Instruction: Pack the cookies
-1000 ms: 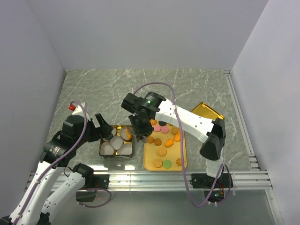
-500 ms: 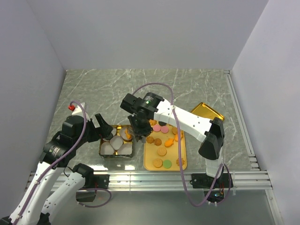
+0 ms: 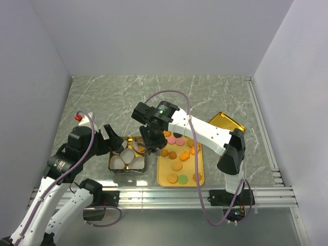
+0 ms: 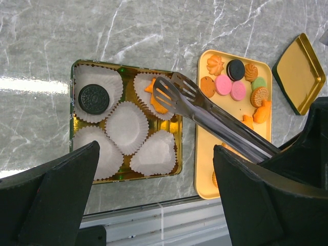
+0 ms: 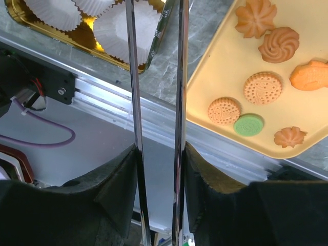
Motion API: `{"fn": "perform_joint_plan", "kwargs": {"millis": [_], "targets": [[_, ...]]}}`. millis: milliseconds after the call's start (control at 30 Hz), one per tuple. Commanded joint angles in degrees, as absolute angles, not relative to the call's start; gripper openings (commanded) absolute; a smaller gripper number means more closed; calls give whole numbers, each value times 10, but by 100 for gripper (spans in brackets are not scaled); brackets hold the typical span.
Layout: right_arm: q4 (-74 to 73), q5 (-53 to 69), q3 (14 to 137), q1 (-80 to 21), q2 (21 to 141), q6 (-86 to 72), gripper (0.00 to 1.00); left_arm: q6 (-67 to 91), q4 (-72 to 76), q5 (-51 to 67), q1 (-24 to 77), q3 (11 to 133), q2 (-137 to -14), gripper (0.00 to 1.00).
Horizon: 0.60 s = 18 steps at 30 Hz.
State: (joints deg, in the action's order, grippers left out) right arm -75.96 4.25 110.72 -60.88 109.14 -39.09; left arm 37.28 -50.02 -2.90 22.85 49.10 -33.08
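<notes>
As tongs (image 4: 205, 115) hover, tin (image 4: 123, 66) holds cookies (image 4: 93, 98).

Cookies (image 4: 223, 84): small flat biscuits, most lying loose and face up on a yellow tray (image 4: 204, 133). At the tray's far end are an orange flower shape (image 4: 215, 65), a dark chocolate disc (image 4: 236, 69), a tan swirl (image 4: 251, 72), two pink discs and a green disc (image 4: 259, 82). At the near end are two tan rounds, a second green disc (image 5: 248, 124) and a small flower shape (image 5: 289, 137). In the gold tin (image 4: 125, 65), an embossed dark disc (image 4: 94, 98) lies flat in a white paper cup (image 4: 110, 82). An orange piece (image 4: 159, 106) lies in the adjacent cup.
</notes>
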Motion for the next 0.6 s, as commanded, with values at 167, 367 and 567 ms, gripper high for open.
{"fn": "perform_joint_plan", "kwargs": {"millis": [167,367,567], "targets": [[-809,1,1145,-613,1040,-400,45,377,-482,-34,229,491,-330,100],[-825,-32,1088,-607,965,-417,45,377,-483,-33,229,491,-331,99],[-825,-37,1001,-592,880,-438,45,375,-483,-31,229,492,-335,99]]}}
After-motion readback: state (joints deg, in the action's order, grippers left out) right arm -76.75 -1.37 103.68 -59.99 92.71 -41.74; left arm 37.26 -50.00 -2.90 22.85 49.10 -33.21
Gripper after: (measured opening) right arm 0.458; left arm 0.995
